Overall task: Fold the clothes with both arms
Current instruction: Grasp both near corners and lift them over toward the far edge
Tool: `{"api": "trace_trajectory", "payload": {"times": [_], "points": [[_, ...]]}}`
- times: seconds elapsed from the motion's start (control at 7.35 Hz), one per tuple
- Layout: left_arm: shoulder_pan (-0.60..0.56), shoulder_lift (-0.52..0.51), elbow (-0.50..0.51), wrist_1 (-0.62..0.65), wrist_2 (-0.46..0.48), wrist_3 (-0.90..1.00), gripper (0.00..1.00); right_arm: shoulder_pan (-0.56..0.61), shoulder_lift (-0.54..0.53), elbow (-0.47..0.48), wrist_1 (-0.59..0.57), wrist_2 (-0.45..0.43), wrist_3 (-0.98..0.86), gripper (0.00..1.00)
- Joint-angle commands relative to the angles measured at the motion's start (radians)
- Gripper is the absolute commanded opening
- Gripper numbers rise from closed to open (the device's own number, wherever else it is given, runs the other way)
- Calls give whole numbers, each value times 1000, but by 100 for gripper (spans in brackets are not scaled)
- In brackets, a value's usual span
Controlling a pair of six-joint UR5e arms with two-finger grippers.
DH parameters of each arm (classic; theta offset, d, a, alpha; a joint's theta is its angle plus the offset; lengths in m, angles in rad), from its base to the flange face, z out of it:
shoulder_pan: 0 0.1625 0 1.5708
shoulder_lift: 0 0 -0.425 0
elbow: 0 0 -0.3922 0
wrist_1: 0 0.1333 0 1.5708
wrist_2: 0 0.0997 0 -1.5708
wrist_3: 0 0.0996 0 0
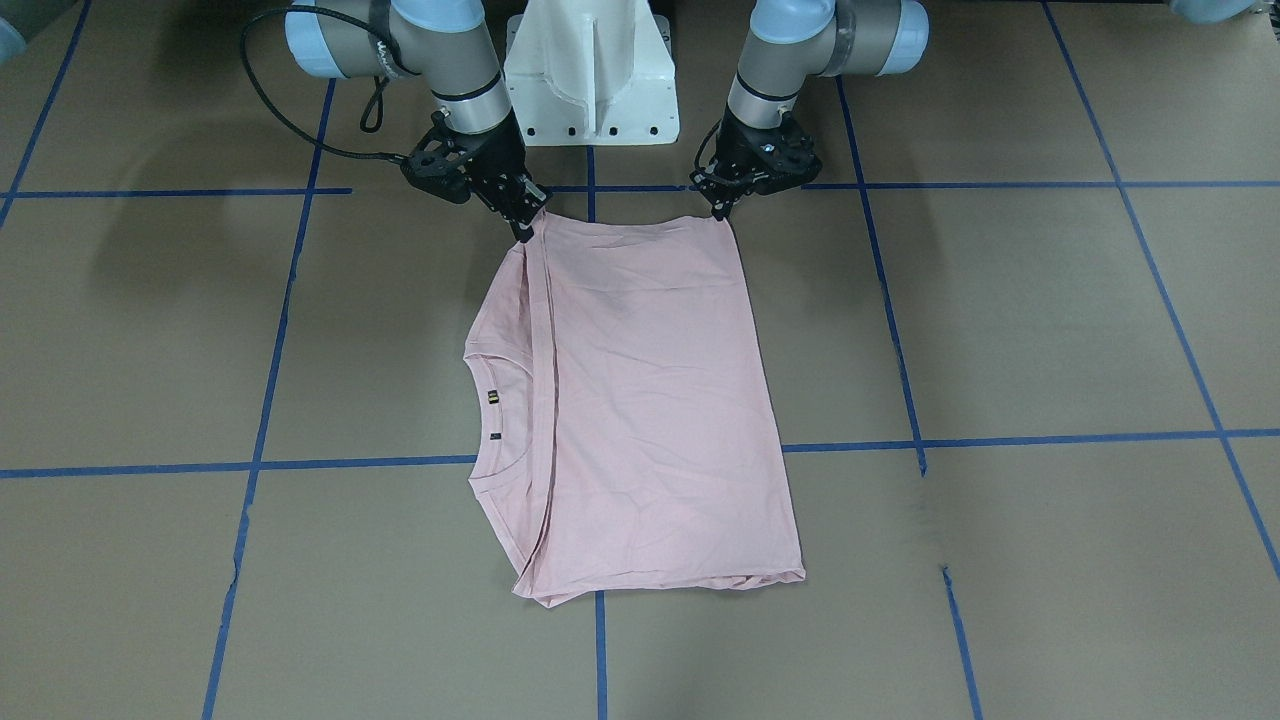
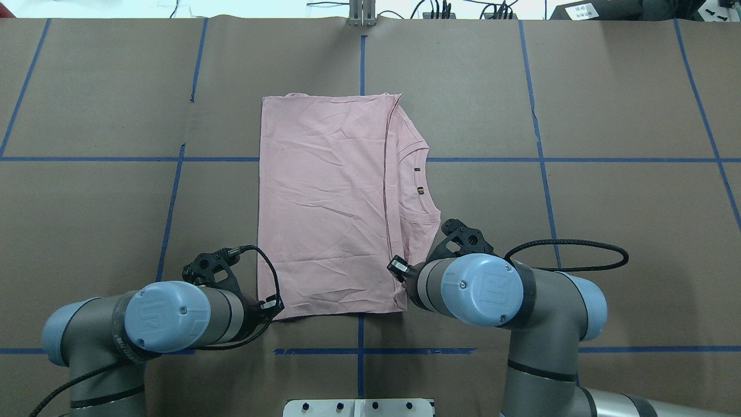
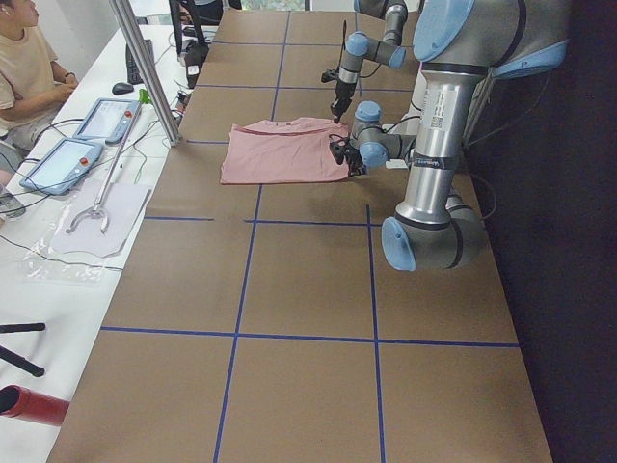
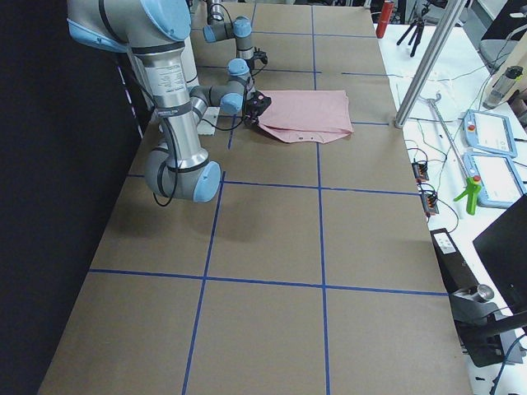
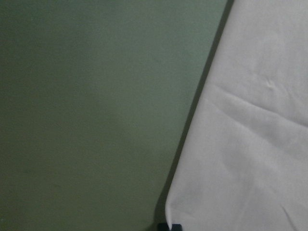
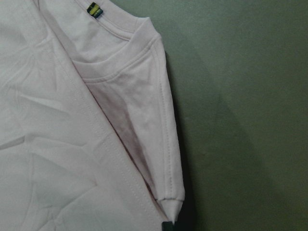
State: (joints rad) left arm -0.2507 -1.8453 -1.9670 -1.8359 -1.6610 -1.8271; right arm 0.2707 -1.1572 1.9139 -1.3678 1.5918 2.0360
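Overhead exterior: folded pink T-shirt [image 2: 330,202]

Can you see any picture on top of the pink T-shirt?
No, the pale pink short-sleeved T-shirt shows only plain pink cloth on top, apart from a small dark label by the neckline.

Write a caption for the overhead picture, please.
Left arm and right arm hold the near corners of a folded pink T-shirt.
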Motion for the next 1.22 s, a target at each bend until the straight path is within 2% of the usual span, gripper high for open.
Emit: {"api": "trace_trajectory", "payload": {"times": [0.0,0.14,0.27,0.41,0.54,0.68,0.82,0.95,1.09], "points": [[-1,-21,-160,149,-5,2,0,-94,-114,176,-64,-63,10,0],[-1,-29,-271,249,-6,0,0,-154,-140,271,-167,-94,57,0],[-2,-41,-312,262,-22,-3,0,-144,-130,348,-225,-90,61,0],[-100,-90,-288,264,-28,15,0,-74,-103,353,-253,-66,49,0],[-245,-195,-179,264,-73,93,0,33,-29,279,-254,-31,-1,0],[-319,-259,-61,250,-103,168,0,142,47,169,-254,37,-78,0],[-370,-300,29,203,-102,222,0,254,112,66,-246,92,-129,0],[-377,-325,122,164,-95,254,0,316,166,-25,-241,137,-178,0],[-377,-337,193,92,-50,273,0,344,230,-118,-240,149,-181,0]]}}
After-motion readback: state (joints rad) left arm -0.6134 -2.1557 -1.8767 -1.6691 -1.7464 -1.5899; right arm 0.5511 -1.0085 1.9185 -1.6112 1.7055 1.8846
